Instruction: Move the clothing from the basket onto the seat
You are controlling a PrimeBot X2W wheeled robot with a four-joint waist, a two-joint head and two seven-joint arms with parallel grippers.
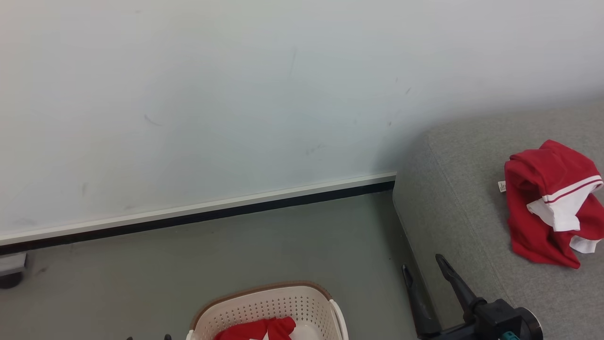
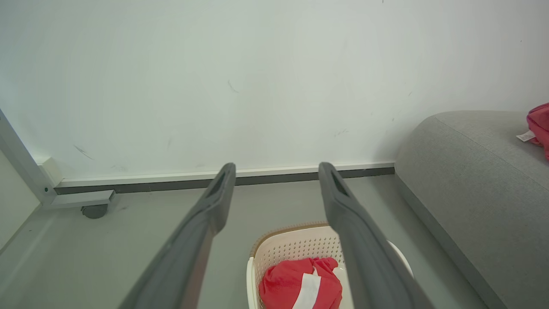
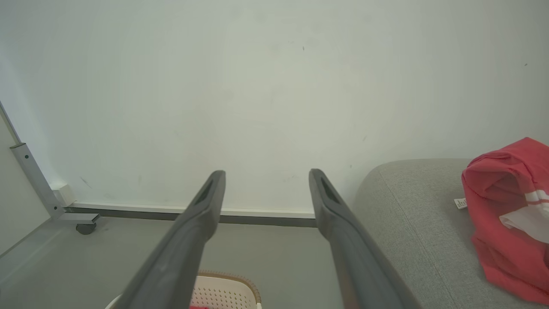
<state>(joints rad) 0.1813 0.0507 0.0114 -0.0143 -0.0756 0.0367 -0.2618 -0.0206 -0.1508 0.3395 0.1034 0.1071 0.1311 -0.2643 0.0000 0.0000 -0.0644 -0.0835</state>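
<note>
The cream basket [image 1: 269, 307] stands on the floor at the bottom middle, with one red and white piece of clothing [image 1: 257, 329] bundled inside. A second red garment [image 1: 549, 203] lies crumpled on the grey seat [image 1: 462, 189] at the right. My right gripper [image 1: 423, 264] is open and empty beside the seat's left side, right of the basket. In the left wrist view my left gripper [image 2: 276, 168] is open and empty above the basket [image 2: 296, 244] and its clothing [image 2: 296, 285]. From the right wrist, the open right gripper [image 3: 266, 173] points at the wall, left of the garment [image 3: 506, 214] on the seat [image 3: 411, 214].
A white wall [image 1: 236, 94] with a dark baseboard [image 1: 198, 215] runs behind the grey floor [image 1: 236, 250]. A metal frame leg on a caster [image 2: 94, 210] stands at the far left by the wall. The seat's rounded end [image 2: 411, 146] meets the wall at right.
</note>
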